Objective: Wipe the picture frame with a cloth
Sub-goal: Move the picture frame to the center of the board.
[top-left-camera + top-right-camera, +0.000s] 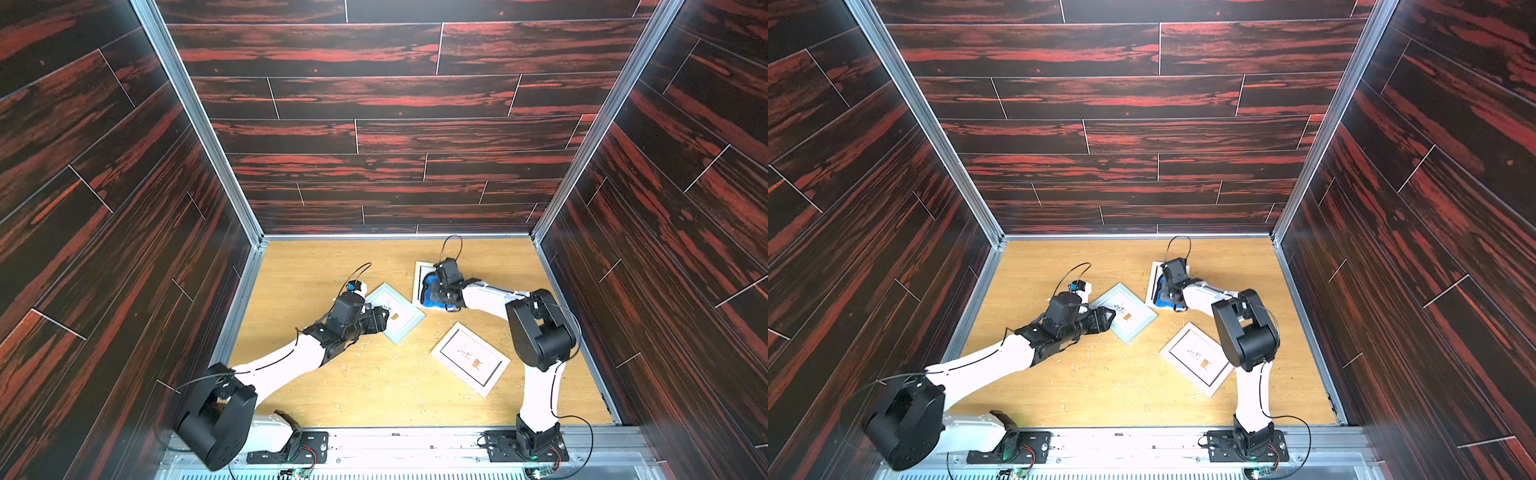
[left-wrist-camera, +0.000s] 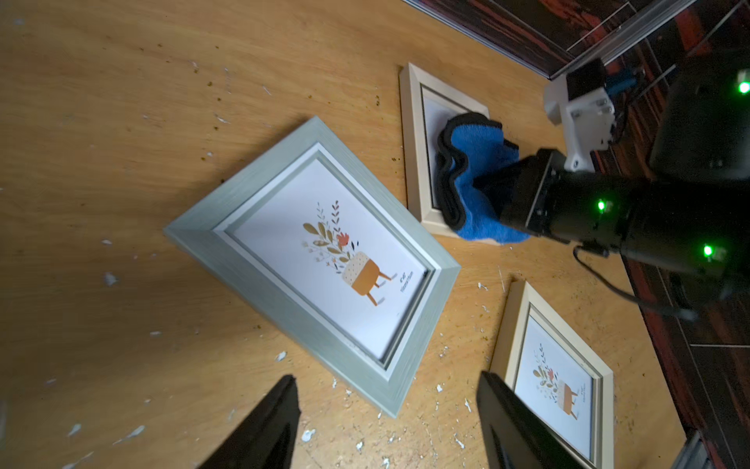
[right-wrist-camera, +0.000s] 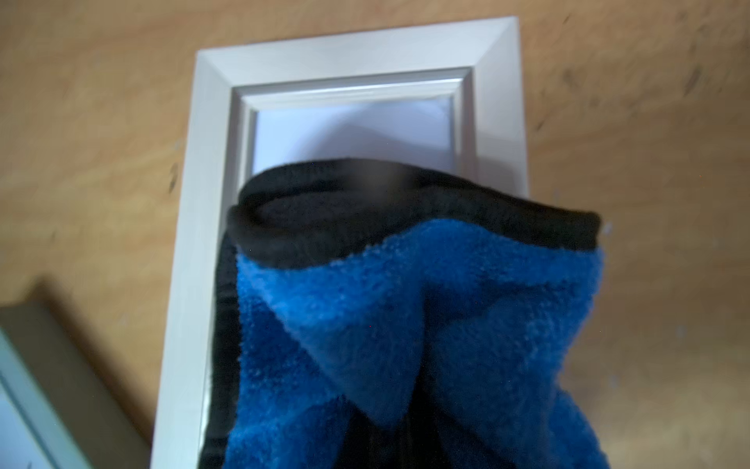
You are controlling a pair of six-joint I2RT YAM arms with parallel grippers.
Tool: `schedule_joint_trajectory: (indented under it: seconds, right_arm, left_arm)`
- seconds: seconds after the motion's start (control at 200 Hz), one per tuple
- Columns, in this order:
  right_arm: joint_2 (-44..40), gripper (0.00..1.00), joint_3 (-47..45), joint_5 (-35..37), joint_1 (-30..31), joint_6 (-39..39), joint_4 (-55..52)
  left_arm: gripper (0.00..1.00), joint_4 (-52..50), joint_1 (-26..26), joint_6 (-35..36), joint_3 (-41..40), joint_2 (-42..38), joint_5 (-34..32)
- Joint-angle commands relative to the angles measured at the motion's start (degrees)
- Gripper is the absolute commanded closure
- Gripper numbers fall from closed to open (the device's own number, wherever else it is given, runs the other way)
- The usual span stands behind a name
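My right claw [image 2: 491, 182] clamps the cloth [image 3: 406, 325] on the white frame [image 3: 203, 162]; its bare end lies ahead, lengthwise. The left claw [image 2: 387, 377] hangs open, farther off.

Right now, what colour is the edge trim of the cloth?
Black, on the blue cloth; clearest in the right wrist view.

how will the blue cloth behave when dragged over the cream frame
Probably floppy: the blue cloth bunches into folds where the right gripper pinches it. Its fluffy pile likely grips rather than slides, so it may nudge the cream frame, which lies flat on the wooden table.
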Motion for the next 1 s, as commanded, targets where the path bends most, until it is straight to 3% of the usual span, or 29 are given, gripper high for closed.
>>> schedule_joint_trajectory:
  seconds: [0.0,0.406,0.651,0.837,0.997]
  right_arm:
    - [0.0,1.0,-4.8,-3.2,6.0,-0.4,-6.1]
    - [-2.1,1.0,-4.1,-5.6,19.2,7.6,-9.8]
    - [-9.8,1.0,-11.4,3.0,18.0,11.7,-16.4]
    - [-14.6,1.0,-12.3,1.8,16.9,10.4,-14.6]
    - [-16.7,1.0,-9.4,0.3,11.2,7.2,-11.9]
  left_arm:
    - [0.27,-2.0,1.8,1.1,-1.2,-2.6,-3.6]
    - [0.27,-9.5,5.5,3.9,1.0,-0.5,-2.9]
    - [0.34,-11.9,4.2,5.0,9.1,9.1,4.2]
    - [0.38,-11.3,0.4,3.9,12.9,16.4,5.6]
    - [0.39,-12.1,-2.2,3.0,14.3,19.2,5.0]
